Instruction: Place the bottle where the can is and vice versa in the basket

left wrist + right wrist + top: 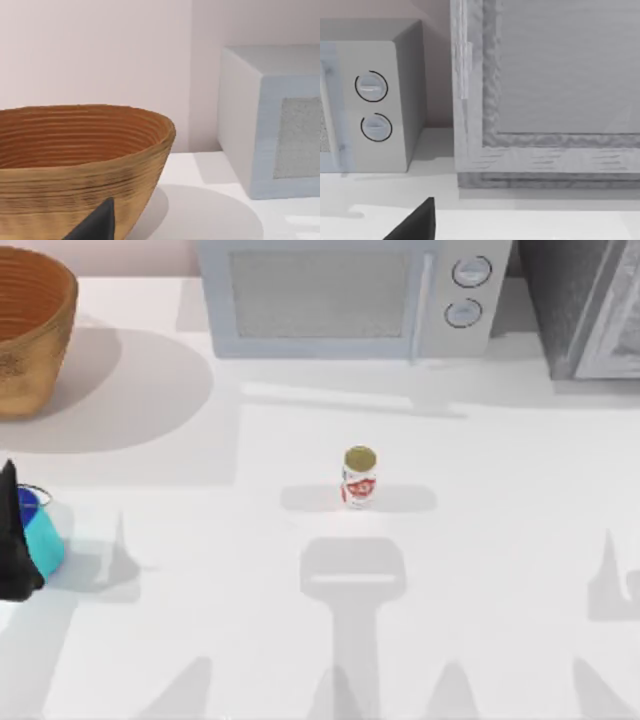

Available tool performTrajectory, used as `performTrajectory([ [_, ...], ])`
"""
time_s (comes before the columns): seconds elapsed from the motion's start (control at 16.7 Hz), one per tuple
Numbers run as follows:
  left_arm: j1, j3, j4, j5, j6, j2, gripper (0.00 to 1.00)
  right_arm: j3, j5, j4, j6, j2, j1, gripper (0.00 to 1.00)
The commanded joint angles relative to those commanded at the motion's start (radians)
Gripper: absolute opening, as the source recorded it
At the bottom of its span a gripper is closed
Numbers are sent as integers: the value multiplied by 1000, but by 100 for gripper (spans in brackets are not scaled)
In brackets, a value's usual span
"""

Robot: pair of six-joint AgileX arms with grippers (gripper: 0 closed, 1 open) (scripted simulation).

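Left pincer (pixel 18 540): at the desk's left edge, a dark mass pressed against the bottle; whether its fingers are spread or clamped on the bottle cannot be told. One dark fingertip (pixel 97 222) juts in the left wrist view, in front of the basket wall.

Bottle (pixel 40 532): one; teal, blue cap, upright at the left edge, touching the left pincer.

Basket (pixel 35 335): one; woven, at the far left corner, nothing seen inside it in the left wrist view (pixel 75 150).

Can (pixel 359 478): one; white with red markings, gold top, upright near the desk's middle, well apart from bottle and basket.

Right pincer: one dark fingertip (pixel 415 222) in the right wrist view; finger state cannot be told.

Microwave (pixel 350 295): one, far edge. Grey cabinet (pixel 590 305): one, far right corner.

Step in hand, judged: securing the bottle. Grip the squat body squarely below the cap, lift straight up, and clear the basket's tall rim before any lowering.
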Motion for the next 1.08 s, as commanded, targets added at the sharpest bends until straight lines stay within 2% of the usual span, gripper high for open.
performTrajectory([
  [0.24, 5, -90, -83, -81, -6, -156, 100, 0, 0, 0, 0, 0, 0, 100],
  [0.66, 3, -95, -88, -86, -6, -165, 100, 0, 0, 0, 0, 0, 0, 100],
  [0.84, 10, -112, -53, -92, -8, -105, 100, 0, 0, 0, 0, 0, 0, 100],
  [1.08, 18, -134, 102, -94, -6, 84, 100, 0, 0, 0, 0, 0, 0, 100],
])
